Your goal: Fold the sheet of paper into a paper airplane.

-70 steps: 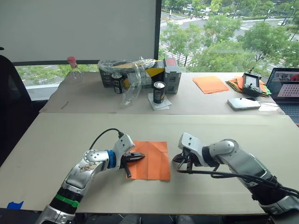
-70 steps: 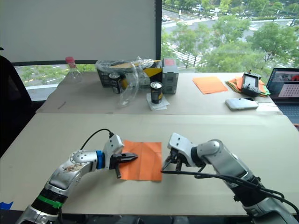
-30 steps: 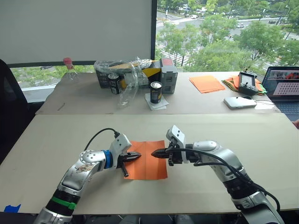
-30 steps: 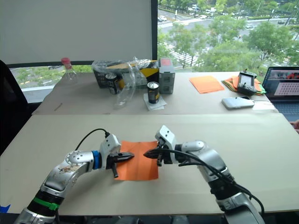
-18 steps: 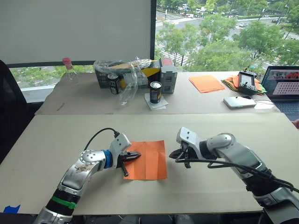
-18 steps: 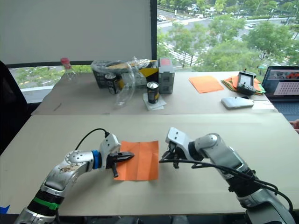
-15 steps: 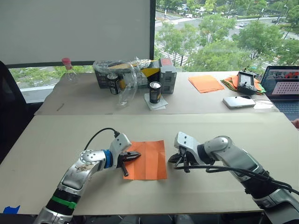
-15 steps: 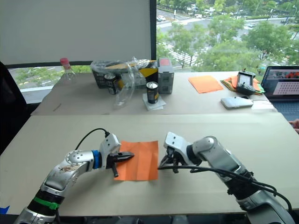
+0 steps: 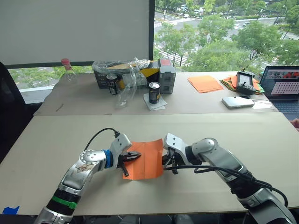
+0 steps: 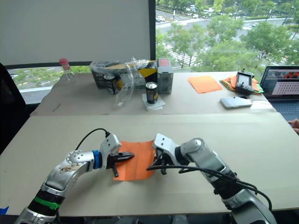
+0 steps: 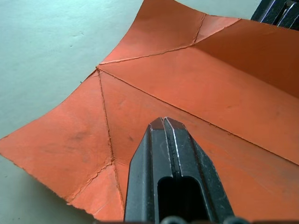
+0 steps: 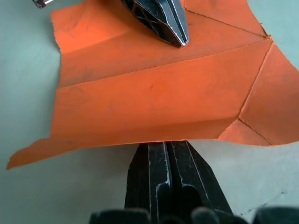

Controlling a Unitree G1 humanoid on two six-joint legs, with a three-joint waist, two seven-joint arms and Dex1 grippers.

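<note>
The sheet of paper (image 9: 148, 158) is bright orange with crease lines and lies on the near table between my two arms. My left gripper (image 9: 138, 155) is shut, and its tip (image 11: 163, 120) presses down on the left part of the sheet. My right gripper (image 9: 163, 162) is also shut, its tip (image 12: 166, 143) against the sheet's right edge. That edge is raised and curled off the table. I cannot make out any paper between the right fingers. The right wrist view also shows the left gripper (image 12: 180, 39) resting on the sheet.
The far table holds two cans (image 9: 154, 92), a clear plastic bag (image 9: 131, 79), a box (image 9: 167, 74), a bottle (image 9: 67, 69), a neat stack of orange sheets (image 9: 205, 83), a mixed paper pile (image 9: 232, 82), a white device (image 9: 240, 101) and a laptop (image 9: 282, 79). A black chair (image 9: 7, 107) stands at the left.
My right gripper drew back from over the sheet, then came left again to its right edge, which has now lifted. The left gripper stayed pressed on the sheet.
</note>
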